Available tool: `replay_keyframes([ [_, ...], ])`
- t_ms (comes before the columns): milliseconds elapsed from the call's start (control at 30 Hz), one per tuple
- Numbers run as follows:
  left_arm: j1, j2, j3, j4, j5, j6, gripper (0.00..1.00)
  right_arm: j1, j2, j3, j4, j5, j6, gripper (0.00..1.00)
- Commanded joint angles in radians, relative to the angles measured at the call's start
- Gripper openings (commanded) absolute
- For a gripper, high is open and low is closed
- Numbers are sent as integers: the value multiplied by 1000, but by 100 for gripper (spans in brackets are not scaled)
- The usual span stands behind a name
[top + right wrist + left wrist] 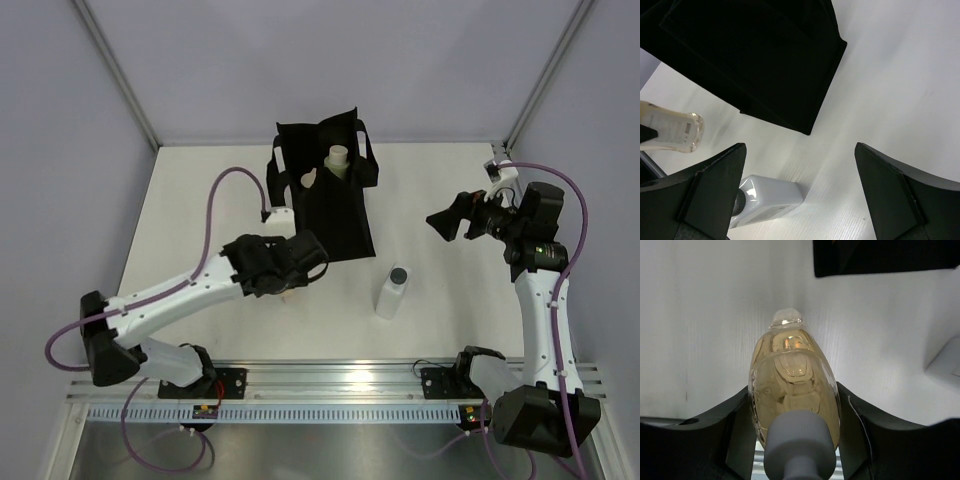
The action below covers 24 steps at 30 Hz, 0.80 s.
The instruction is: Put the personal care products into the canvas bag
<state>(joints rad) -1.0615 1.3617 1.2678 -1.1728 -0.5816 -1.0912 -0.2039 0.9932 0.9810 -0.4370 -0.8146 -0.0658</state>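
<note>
Top external view:
- Left arm reaches from its base at the near left, diagonally across the bench, forearm low and nearly flat.
- Left claw sits just beside the near left corner of the canvas bag. A pale sliver of bottle shows under it.
- Right arm stands upright at the right edge, with the wrist bent toward the centre. Right claw hangs above the bench, jaws spread wide, nothing between them, well apart from the bag.
- The bag stands open mid-bench, handles at its far end.
- 2 bottles show at the bag's far end: the beige pump bottle and a pale bottle beside it.
- The white bottle with black cap stands on the bench near the bag's near right corner, not touching it.

Left wrist view:
- The left claw is clamped on the amber bottle, 1 finger on each flank.
- The bottle's grey cap points toward the camera and its base points away.
- A corner of the bag shows at upper right.

Right wrist view:
- Both fingers stand far apart, looking down on the bench.
- The bag fills the upper left.
- The white bottle stands between the fingers, nearer the left one and below them, untouched.
- The amber bottle shows at the left edge, clear of the bag.
</note>
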Motion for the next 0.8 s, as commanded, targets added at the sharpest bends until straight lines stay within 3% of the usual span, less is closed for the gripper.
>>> replay_keyframes([
  [0, -5, -145, 195, 100, -208, 313, 0, -11, -16, -1, 40, -31, 12, 99],
  [200, -3, -84, 554, 171, -270, 597, 0, -19, -8, -4, 44, -28, 9, 99],
  [300, 35, -50, 619, 390, -184, 764, 0, -20, -4, -5, 44, -26, 8, 100],
  [433, 236, 77, 812, 519, 3, 789, 0, -25, 2, -8, 46, -24, 6, 99],
  [633, 371, 279, 1022, 573, 250, 760, 0, -37, -1, -10, 47, -20, 3, 100],
  [767, 403, 304, 951, 628, 390, 766, 0, -42, -1, -10, 46, -21, 1, 99],
])
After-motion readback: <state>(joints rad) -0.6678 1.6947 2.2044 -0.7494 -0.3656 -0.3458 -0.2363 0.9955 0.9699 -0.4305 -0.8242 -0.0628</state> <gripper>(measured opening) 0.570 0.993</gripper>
